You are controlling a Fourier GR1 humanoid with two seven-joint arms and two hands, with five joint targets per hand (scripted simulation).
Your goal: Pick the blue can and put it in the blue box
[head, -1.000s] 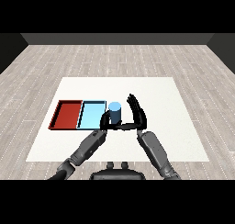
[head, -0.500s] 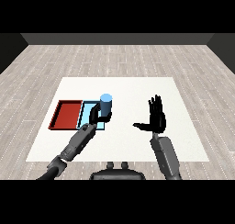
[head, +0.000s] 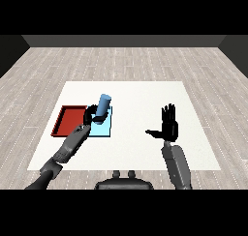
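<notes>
A blue can (head: 103, 106) tilts to the right above the light blue tray (head: 104, 129), with my left hand (head: 90, 116) curled round its lower part. The can's base is hidden behind the hand, so I cannot tell whether it touches the tray. The red tray (head: 69, 120) lies just left of the blue one and holds nothing. My right hand (head: 170, 126) is held up over the table's right half, fingers straight and thumb spread, well apart from the can.
The white table (head: 140, 99) stretches behind and to the right of the two trays. Grey wooden floor surrounds it on every side.
My left hand has carried the can leftward, from beside the blue tray to over it, and the can now tilts. The right hand let go earlier and has drawn away to the right.
</notes>
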